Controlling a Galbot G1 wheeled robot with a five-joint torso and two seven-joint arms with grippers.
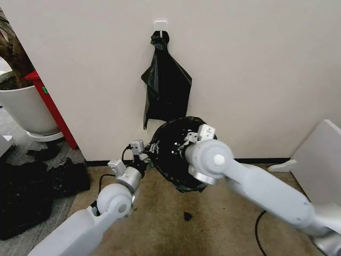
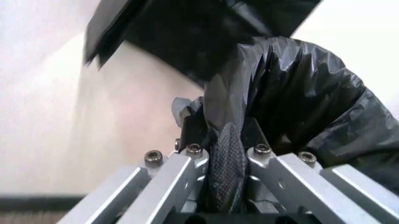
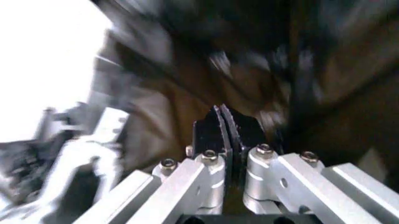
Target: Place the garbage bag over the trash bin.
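Observation:
The garbage bag is a glossy black wrinkled sack held open low in front of the wall, its round mouth facing me. At the mouth's left edge, my left gripper is shut on a fold of the plastic; the left wrist view shows the bag bunched between the fingers. My right gripper is inside the open mouth. In the blurred right wrist view its pads are pressed together with dark bag film around them. The trash bin is hidden or out of view.
A narrower black sack with a knotted top hangs from a wall hook just above. A white planter and black bundles stand at left, a white board at right. A black scrap lies on the carpet.

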